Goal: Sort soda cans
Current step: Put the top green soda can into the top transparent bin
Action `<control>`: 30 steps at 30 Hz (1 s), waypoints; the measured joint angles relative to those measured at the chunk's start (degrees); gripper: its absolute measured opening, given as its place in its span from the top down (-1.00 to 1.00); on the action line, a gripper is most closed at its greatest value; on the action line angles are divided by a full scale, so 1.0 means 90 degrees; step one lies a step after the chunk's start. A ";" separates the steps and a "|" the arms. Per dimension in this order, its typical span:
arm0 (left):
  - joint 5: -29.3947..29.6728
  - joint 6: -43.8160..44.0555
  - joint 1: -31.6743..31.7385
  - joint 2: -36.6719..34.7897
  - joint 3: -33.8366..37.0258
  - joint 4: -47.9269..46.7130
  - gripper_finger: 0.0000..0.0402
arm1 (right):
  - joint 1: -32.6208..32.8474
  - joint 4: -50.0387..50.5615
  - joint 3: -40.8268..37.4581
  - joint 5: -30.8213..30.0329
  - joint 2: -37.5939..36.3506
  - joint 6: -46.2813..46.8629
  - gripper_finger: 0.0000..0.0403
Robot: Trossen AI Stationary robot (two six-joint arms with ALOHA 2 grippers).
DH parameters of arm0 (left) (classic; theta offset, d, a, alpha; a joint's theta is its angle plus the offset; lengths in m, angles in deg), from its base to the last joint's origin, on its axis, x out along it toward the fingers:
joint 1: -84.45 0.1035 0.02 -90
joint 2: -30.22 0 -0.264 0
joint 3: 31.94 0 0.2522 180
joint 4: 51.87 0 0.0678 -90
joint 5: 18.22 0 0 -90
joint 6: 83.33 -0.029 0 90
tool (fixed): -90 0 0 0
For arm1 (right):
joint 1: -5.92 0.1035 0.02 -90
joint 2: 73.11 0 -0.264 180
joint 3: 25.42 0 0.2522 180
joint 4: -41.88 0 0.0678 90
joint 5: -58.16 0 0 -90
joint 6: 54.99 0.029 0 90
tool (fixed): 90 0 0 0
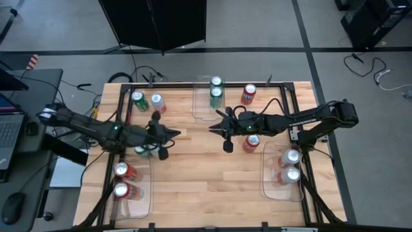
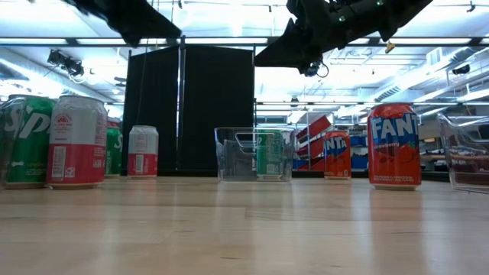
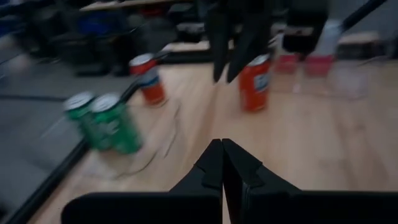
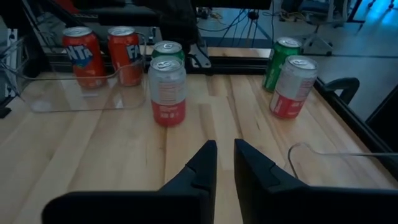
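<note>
High view: left end effector (image 1: pixel 175 133) is seen pressed together and empty above the counter (image 1: pixel 193 187), right end effector (image 1: pixel 212 129) slightly parted. Unsorted soda cans (image 1: pixel 252 142) (red, beside the right arm) could be toppled by a sweeping arm.

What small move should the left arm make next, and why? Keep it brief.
Probably open the left end effector: it is shut and empty, and it points at a loose red can standing on the table, outside any tray, so it cannot grasp as it is.
</note>
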 joint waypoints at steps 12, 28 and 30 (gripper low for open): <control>-0.2700 -0.1157 0.1574 -0.0080 0.0550 0.1274 1.00 | 0.0184 -0.0485 0.0001 -0.0002 0.0343 0.0507 0.69; -0.4135 -0.1329 0.3086 -0.0248 0.0548 0.0667 1.00 | 0.0349 -0.1990 0.0306 -0.0005 0.1662 0.0938 0.48; -0.3802 -0.1061 0.3182 -0.0248 0.0480 0.0377 1.00 | 0.0346 -0.1965 0.0345 -0.0006 0.1648 0.0884 0.44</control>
